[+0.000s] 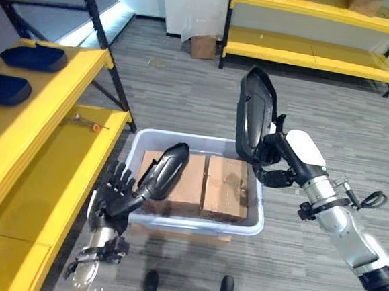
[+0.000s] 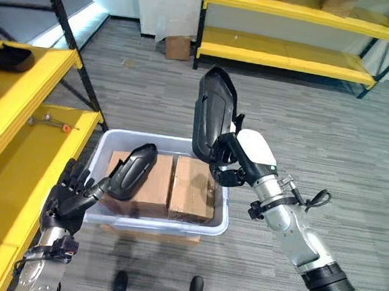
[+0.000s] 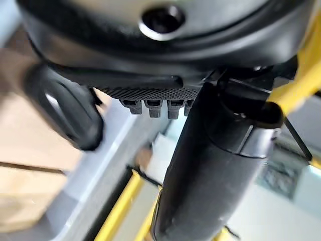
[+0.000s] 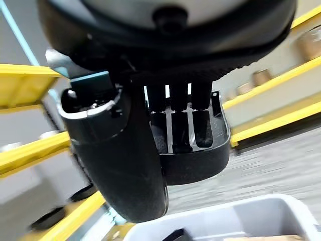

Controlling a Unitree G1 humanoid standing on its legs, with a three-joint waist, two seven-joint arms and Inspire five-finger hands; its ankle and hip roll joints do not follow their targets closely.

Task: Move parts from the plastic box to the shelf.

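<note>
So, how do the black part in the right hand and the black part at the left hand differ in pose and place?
1. The right hand holds its black part upright, above the plastic box; the part by the left hand lies slanted over the cardboard boxes inside.
2. The right hand's fingers curl round its part; the left hand has spread fingers.

Both are dark, curved, glossy shells.

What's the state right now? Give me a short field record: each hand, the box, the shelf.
right hand: shut on a black part, held upright above the plastic box
left hand: open at the box's left side; empty
box contents: two cardboard boxes, a second black part on top
shelf: on the robot's left, dark parts on an upper level
</note>
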